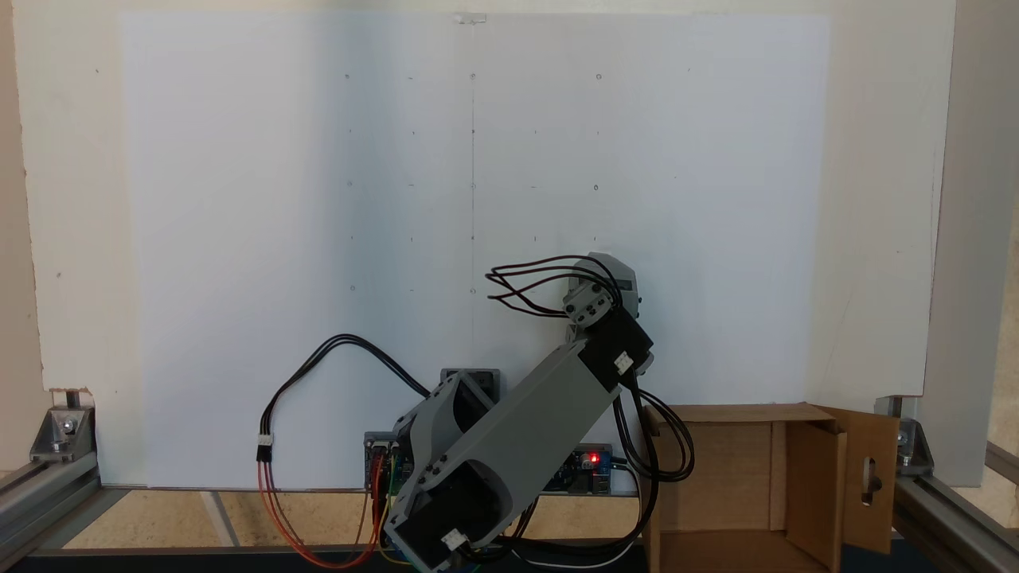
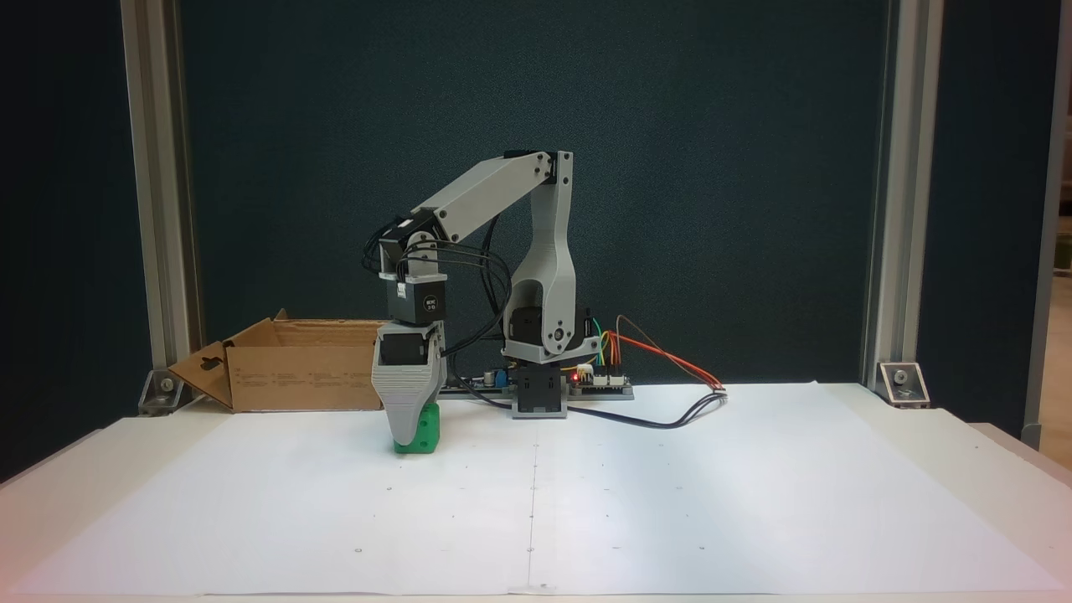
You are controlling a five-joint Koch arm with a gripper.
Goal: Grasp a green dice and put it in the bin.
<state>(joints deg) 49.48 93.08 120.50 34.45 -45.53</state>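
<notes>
The green dice (image 2: 429, 429) rests on the white paper, left of the arm's base. My gripper (image 2: 409, 435) points straight down at it. Its broad grey front jaw covers the dice's left part and reaches almost to the paper. The other jaw is hidden behind the first, so the grip on the dice cannot be judged. In a fixed view from above, the wrist (image 1: 599, 296) hangs over the spot and hides what lies below. The bin (image 2: 285, 377), a brown cardboard box with upright flaps, stands behind and to the left of the gripper, and its rim (image 1: 732, 412) is at the lower right.
The arm's base (image 2: 540, 394) and a controller board (image 2: 599, 381) with coloured wires sit at the back of the white paper sheet (image 2: 670, 502). A black cable (image 2: 670, 419) loops over the sheet. Aluminium frame posts (image 2: 159, 251) stand at both sides.
</notes>
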